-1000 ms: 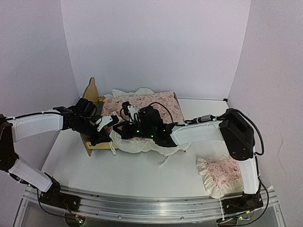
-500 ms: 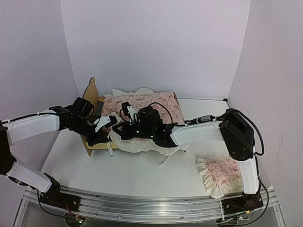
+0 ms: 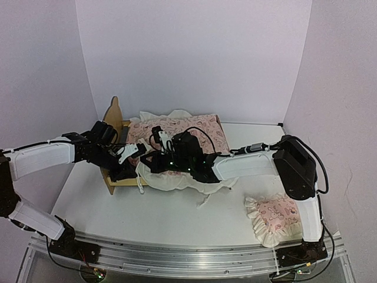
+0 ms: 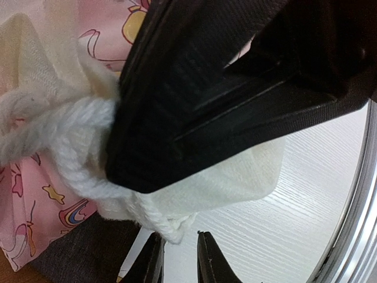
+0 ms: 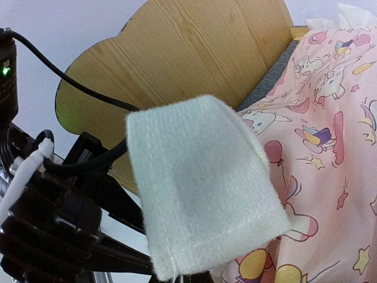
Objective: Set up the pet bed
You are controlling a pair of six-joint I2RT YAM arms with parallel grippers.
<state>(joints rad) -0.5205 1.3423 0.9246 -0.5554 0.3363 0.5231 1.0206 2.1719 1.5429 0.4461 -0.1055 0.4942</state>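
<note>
Worktop [image 3: 177, 218] holds the pet bed [image 3: 113, 115] at its back left, pink mattress cushion [image 3: 194, 131] lying on it. The right hand [image 3: 146, 162] pinches the cushion's cream frill. The left hand [image 4: 179, 262] has just parted its fingers [image 4: 152, 265] a little and holds nothing, so its pulling seems done.

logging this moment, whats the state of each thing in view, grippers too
pet bed, standing on the table, headboard upright
mattress cushion, laid on the pet bed, near edge bunched over the side rail
pillow, lying on the table, apart from the pet bed
left gripper, slightly open, nothing between its fingers
right gripper, shut on the mattress cushion's cream flap
</note>
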